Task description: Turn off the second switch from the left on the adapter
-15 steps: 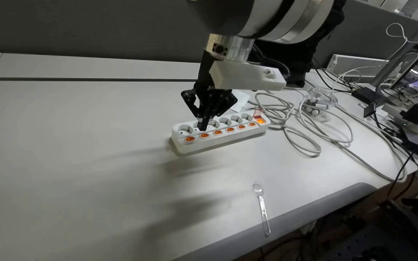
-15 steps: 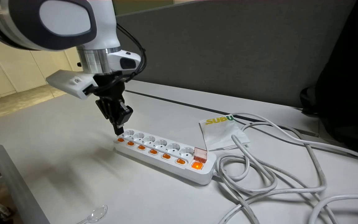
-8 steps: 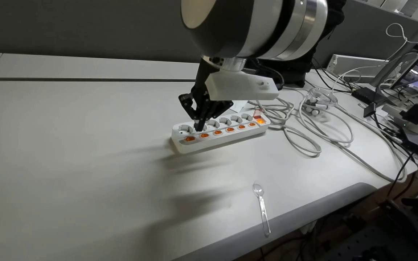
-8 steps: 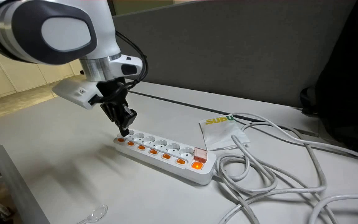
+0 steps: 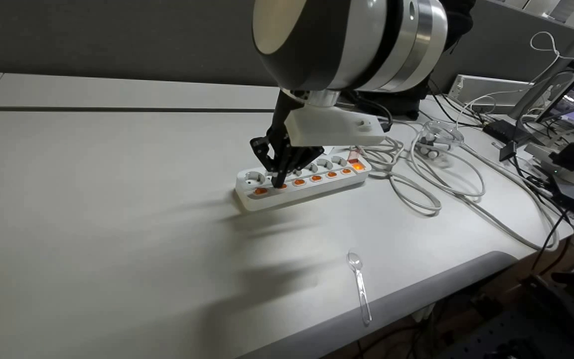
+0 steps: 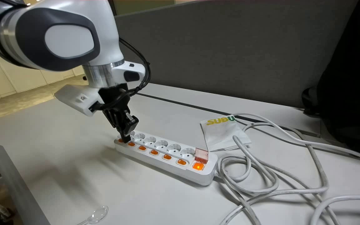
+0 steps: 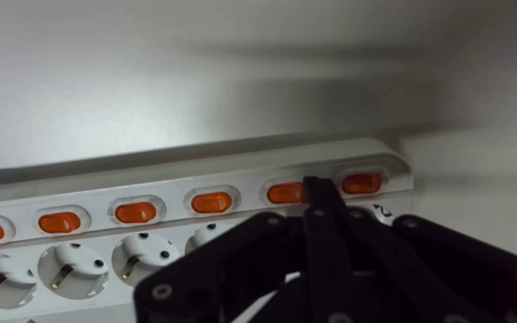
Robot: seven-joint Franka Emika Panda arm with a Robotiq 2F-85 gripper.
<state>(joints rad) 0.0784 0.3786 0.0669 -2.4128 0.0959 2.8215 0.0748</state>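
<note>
The white adapter (image 6: pixel 164 162) lies on the desk (image 5: pixel 117 199), its row of 6 orange switches (image 6: pixel 154 152) along the near side and its 6 sockets (image 6: pixel 162 144) along the far side. The end effector (image 5: pixel 277 183) points down with its fingers together, holding nothing, its tip right at the 2nd switch (image 7: pixel 284 193) from the left and covering part of it in the wrist view; whether they touch, I cannot tell. At the adapter's right end, a larger switch (image 6: pixel 198 166) glows orange. Looped pale cables (image 6: pixel 292 191) lie farther right, and a clear spoon (image 5: pixel 359 281) rests nearer, well apart from the adapter.
</note>
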